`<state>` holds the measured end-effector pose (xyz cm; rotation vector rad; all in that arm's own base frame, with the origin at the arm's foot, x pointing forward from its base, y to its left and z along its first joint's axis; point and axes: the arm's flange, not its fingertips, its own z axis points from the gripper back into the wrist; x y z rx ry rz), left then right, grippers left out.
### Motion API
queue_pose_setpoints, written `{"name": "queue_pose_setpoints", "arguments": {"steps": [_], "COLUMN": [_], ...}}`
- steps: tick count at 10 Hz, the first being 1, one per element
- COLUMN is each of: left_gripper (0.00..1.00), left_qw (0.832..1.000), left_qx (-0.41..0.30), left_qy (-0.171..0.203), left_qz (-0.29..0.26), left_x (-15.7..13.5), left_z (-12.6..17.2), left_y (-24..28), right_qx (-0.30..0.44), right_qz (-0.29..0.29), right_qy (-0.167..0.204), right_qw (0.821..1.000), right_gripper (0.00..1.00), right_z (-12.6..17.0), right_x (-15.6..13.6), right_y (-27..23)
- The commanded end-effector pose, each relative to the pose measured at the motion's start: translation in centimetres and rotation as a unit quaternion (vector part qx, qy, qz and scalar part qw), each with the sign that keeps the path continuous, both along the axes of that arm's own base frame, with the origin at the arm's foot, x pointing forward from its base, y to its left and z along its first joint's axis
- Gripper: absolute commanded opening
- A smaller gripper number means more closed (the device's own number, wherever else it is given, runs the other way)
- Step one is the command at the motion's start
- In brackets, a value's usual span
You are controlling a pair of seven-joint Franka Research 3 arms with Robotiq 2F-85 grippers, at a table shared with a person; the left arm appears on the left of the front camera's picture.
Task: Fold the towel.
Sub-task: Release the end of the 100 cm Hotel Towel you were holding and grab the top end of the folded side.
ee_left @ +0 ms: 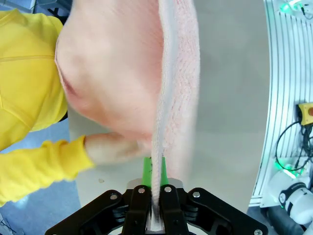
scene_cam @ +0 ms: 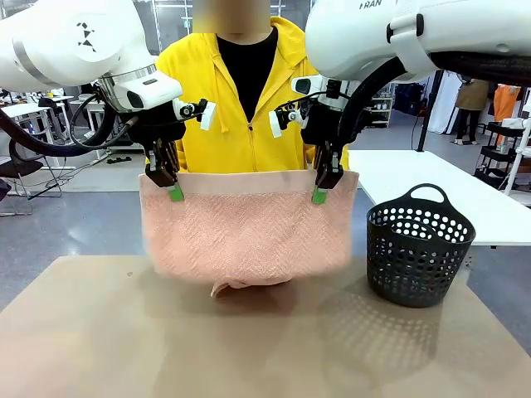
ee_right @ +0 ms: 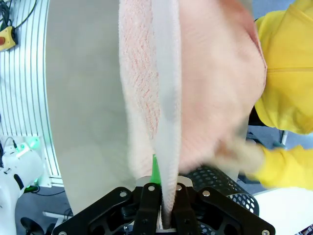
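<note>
In the front view, my left gripper [scene_cam: 174, 189] was shut tight on the top edge of the towel [scene_cam: 249, 228], near its 10 o'clock corner. My right gripper [scene_cam: 320, 192] was shut tight on the same edge near the 2 o'clock corner. The towel hung flat between them, in front of the person [scene_cam: 249, 91]. At 6 o'clock its bottom was bunched up and seemed to rest on the table [scene_cam: 108, 348]. The basket [scene_cam: 419, 245] stood at 3 o'clock from the towel, near it but apart. I thought the fold was not made yet. To do it well, I had to hold both grippers level, pull the top edge straight, and lay the cloth down slowly, away from the basket.

In the left wrist view, my left gripper [ee_left: 155, 183] had the thin hem pinched between its pads. The towel [ee_left: 122, 88] ran up toward 12 o'clock. A hand [ee_left: 115, 147] reached in from 9 o'clock and seemed to touch the cloth.

In the right wrist view, my right gripper [ee_right: 164, 188] was clamped on the hem too, with the towel [ee_right: 166, 73] running up to 12 o'clock. A blurry hand [ee_right: 239, 152] was at 3 o'clock and the basket [ee_right: 220, 182] at 4 o'clock. I judged I should not tug while those hands were on the cloth.
</note>
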<state>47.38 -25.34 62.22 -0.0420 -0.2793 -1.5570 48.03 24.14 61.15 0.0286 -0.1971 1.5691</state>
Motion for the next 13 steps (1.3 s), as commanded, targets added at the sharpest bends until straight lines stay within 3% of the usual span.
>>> {"name": "queue_pose_setpoints", "arguments": {"steps": [1, 13], "left_gripper": [0.00, 0.00], "left_qw": [1.000, 1.000], "left_qx": [0.000, 0.000], "left_qy": [0.000, 0.000], "left_qz": [0.001, 0.001], "left_x": [0.05, 0.05], "left_z": [0.01, 0.01], "left_y": [0.03, 0.03], "right_qx": [-0.004, -0.004], "right_qz": [0.000, 0.000], "right_qy": [-0.001, -0.001], "right_qw": [1.000, 1.000], "right_gripper": [0.00, 0.00], "right_z": [-0.08, -0.08], "right_x": [0.04, 0.04], "right_y": [-0.12, -0.12]}}
